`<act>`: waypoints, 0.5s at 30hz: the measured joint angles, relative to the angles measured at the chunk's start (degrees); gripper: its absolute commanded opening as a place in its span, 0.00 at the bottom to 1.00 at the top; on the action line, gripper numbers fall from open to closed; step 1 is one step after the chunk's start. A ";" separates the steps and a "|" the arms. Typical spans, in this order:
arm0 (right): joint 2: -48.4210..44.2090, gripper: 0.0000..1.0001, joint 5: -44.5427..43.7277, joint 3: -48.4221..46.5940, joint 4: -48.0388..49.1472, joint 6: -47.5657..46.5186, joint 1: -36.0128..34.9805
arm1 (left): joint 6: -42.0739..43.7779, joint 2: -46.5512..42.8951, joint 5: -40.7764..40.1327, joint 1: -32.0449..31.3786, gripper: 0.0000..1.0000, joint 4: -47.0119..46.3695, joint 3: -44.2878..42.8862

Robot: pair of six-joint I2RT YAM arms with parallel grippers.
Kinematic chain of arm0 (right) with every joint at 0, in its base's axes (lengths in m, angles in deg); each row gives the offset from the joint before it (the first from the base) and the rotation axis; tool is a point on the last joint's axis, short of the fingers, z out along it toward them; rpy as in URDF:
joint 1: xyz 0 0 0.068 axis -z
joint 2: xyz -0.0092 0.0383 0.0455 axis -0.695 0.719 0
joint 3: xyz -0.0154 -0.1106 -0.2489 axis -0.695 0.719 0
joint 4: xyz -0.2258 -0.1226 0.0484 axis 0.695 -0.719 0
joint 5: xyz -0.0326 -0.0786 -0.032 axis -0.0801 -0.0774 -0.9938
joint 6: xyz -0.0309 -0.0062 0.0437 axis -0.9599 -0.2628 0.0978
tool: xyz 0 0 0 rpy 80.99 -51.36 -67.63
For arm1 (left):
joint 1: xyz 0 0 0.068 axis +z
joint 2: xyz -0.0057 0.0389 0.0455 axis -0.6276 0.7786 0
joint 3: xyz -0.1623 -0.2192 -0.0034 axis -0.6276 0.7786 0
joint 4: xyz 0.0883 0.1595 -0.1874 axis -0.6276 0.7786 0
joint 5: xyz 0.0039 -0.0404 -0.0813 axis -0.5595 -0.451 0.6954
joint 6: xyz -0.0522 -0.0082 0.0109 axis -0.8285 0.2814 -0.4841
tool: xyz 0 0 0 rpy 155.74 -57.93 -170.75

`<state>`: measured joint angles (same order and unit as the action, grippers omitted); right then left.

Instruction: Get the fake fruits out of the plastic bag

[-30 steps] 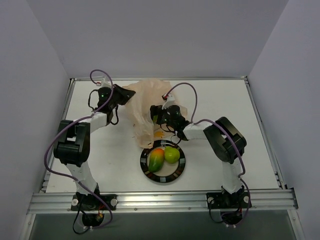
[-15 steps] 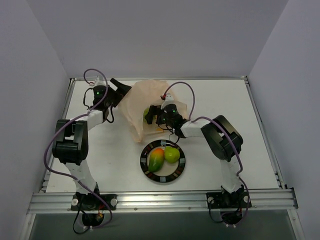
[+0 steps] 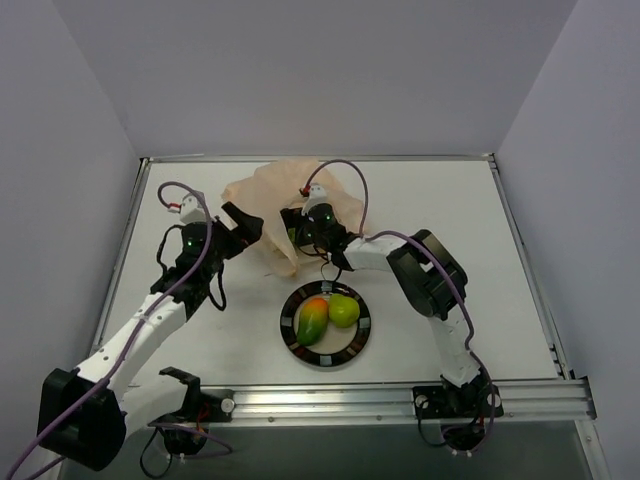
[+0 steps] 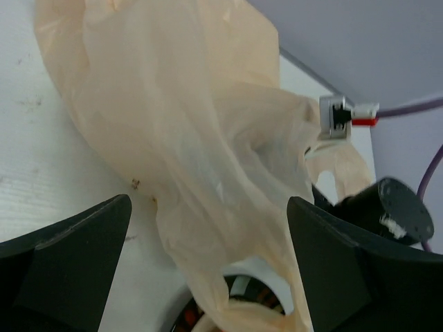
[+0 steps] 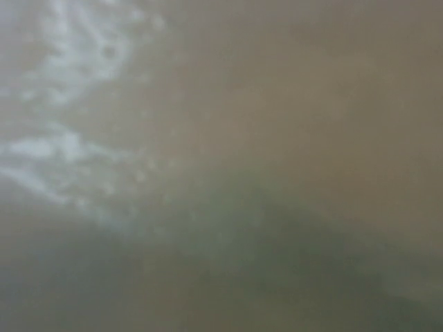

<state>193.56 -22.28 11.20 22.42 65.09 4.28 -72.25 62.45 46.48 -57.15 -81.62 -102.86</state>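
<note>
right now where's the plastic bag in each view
Top external: plastic bag at the far middle of the table.
Left wrist: fills the frame's middle.
Right wrist: only a peach blur, probably the bag.
Shared landmark: right arm's purple cable, in top external and left wrist.

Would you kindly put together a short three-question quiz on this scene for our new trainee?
1. True or false: the elongated green-orange-red plastic mango lies on the dark-rimmed round plate.
2. What lies beside the mango on that plate? A) a round light-green plastic fruit B) a yellow banana C) nothing
3. Fill in: the jaws of the left gripper, near the crinkly translucent peach-orange plastic bag, stand ____.
Key: 1 true; 2 A; 3 open.
</note>
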 measured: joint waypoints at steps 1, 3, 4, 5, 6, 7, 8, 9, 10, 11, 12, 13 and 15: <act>0.13 0.82 -0.26 -0.24 -0.02 -0.11 -0.11 | 0.61 -1.70 -0.13 -0.92 0.94 1.75 0.55; 0.31 0.67 -1.07 -0.44 -0.42 -0.44 -0.52 | 1.57 -4.24 -0.13 -2.64 0.94 5.90 1.16; 0.31 0.61 -1.38 -0.44 -0.90 -0.52 -0.66 | 2.03 -5.09 -0.02 -3.61 0.94 7.48 1.53; 0.31 0.47 -1.77 -0.44 -0.98 -0.57 -0.74 | 2.34 -5.70 0.13 -4.61 0.94 9.03 1.86; 0.31 0.42 -2.10 -0.42 -1.11 -0.79 -0.79 | 2.60 -5.99 0.61 -5.68 0.94 10.64 1.99; 0.28 0.39 -2.47 -0.33 -1.05 -0.66 -0.79 | 2.78 -6.01 1.20 -6.93 0.94 11.82 1.99; 0.20 0.37 -2.80 -0.02 -0.76 -0.37 -0.79 | 2.93 -5.81 1.60 -8.24 0.94 12.59 1.99; -0.09 0.36 -3.15 0.39 -0.50 -0.37 -0.81 | 3.26 -5.53 2.34 -9.66 0.94 13.20 1.99; -0.66 0.36 -3.45 1.16 -0.46 -0.26 -0.81 | 3.69 -5.07 3.10 -10.78 0.94 13.38 1.97; -1.51 0.35 -3.74 2.16 -0.61 -0.22 -0.81 | 4.09 -4.48 3.72 -11.80 0.94 13.40 1.88; -2.84 0.34 -4.07 3.52 -0.94 -0.20 -0.81 | 4.46 -3.74 4.17 -12.66 0.94 13.49 1.62; -4.15 0.34 -4.28 4.70 -1.29 -0.13 -0.81 | 5.05 -2.75 4.46 -13.35 0.94 13.62 1.20; -7.23 0.34 -4.85 6.60 -1.90 0.11 -0.81 | 6.05 -0.63 4.76 -14.32 0.94 13.73 -0.17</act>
<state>186.32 -27.14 17.80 20.52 65.20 3.48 -66.19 61.82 51.25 -71.47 -67.90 -103.03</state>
